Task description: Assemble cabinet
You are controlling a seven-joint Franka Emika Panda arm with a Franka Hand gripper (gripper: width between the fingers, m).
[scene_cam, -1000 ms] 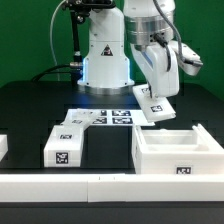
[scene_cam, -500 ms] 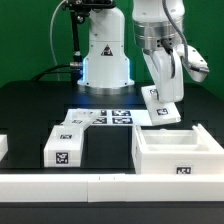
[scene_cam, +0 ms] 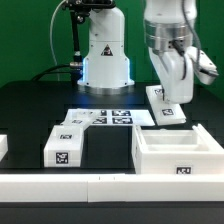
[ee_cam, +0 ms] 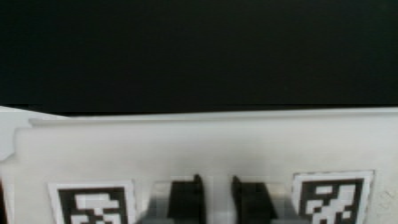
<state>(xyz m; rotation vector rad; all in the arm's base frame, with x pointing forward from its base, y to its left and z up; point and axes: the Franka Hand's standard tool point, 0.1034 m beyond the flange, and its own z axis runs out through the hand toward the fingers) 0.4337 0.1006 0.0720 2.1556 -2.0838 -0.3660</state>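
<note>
The cabinet's large white box (scene_cam: 178,152) stands open-topped at the exterior view's front right, with a tag on its front wall. My gripper (scene_cam: 170,98) is shut on a flat white tagged cabinet panel (scene_cam: 162,108) and holds it tilted in the air, just behind and above the box's far wall. In the wrist view the panel (ee_cam: 214,150) fills the lower half, with a tag on either side of my gripper (ee_cam: 215,200). The dark fingers (ee_cam: 185,201) press against the panel. Black table shows beyond it.
The marker board (scene_cam: 108,118) lies flat at the table's middle. A white tagged block (scene_cam: 63,143) lies at the exterior view's front left. A long white rail (scene_cam: 100,186) runs along the front edge. The robot's base (scene_cam: 104,60) stands behind.
My gripper has carried the panel toward the exterior view's right and a little downward, from over the marker board's edge to behind the box.
</note>
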